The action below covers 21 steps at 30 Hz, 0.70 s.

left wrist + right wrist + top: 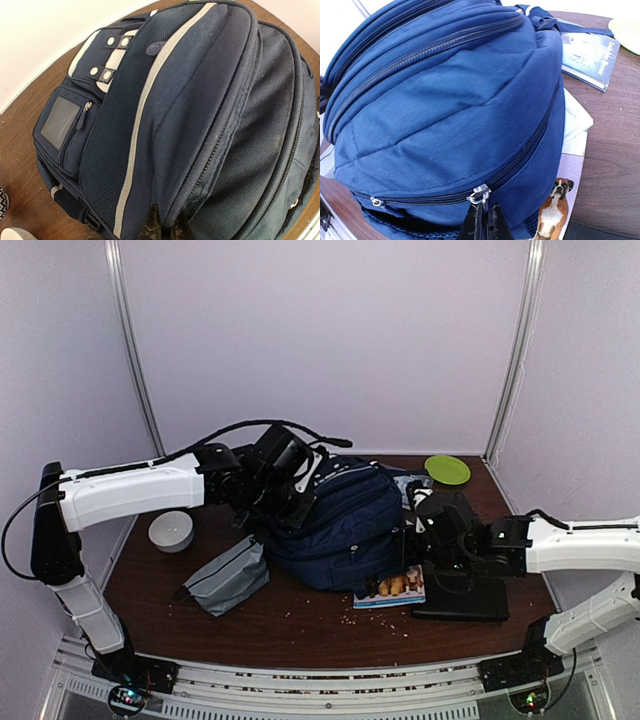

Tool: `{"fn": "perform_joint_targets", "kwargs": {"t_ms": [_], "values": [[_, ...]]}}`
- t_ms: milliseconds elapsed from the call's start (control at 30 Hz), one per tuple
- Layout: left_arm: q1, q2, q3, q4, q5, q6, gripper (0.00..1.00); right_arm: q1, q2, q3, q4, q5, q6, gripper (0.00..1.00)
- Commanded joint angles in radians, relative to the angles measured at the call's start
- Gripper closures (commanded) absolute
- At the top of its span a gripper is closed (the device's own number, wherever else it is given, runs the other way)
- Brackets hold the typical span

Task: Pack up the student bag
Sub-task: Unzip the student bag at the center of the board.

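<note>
Student bag (pixel 340 525) lay mid-table, between the arms. Left gripper (pixel 293 502) clenched on its far-left fabric; right gripper (pixel 484 222) pinched the right-side zipper pull (pixel 480 193). We judged the zipper step in hand; next, draw the pull steadily along its track.

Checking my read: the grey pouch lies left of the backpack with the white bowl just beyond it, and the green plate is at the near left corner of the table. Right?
Not quite. The top view shows the green plate at the far right corner of the table. The grey pouch does lie left of the backpack, with the white bowl just beyond it.
</note>
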Motion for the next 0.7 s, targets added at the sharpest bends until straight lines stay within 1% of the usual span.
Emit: {"fn": "perform_joint_targets", "kwargs": {"t_ms": [0,300,467,600,667], "values": [[0.014,-0.061,0.000,0.101,-0.048,0.015,1.00,-0.044,-0.031,-0.030,-0.039,0.049,0.019,1.00],[0.013,-0.038,0.013,0.133,0.070,0.075,1.00,-0.115,-0.047,-0.086,0.014,-0.004,0.036,1.00],[0.013,-0.002,0.038,0.128,0.106,0.113,1.00,-0.115,-0.069,-0.095,0.068,-0.107,-0.027,1.00],[0.013,0.026,0.062,0.123,0.099,0.128,1.00,-0.115,-0.079,-0.092,0.106,-0.213,-0.085,1.00],[0.013,0.031,0.063,0.122,0.089,0.133,1.00,-0.115,-0.079,-0.078,0.092,-0.248,-0.103,1.00]]}}
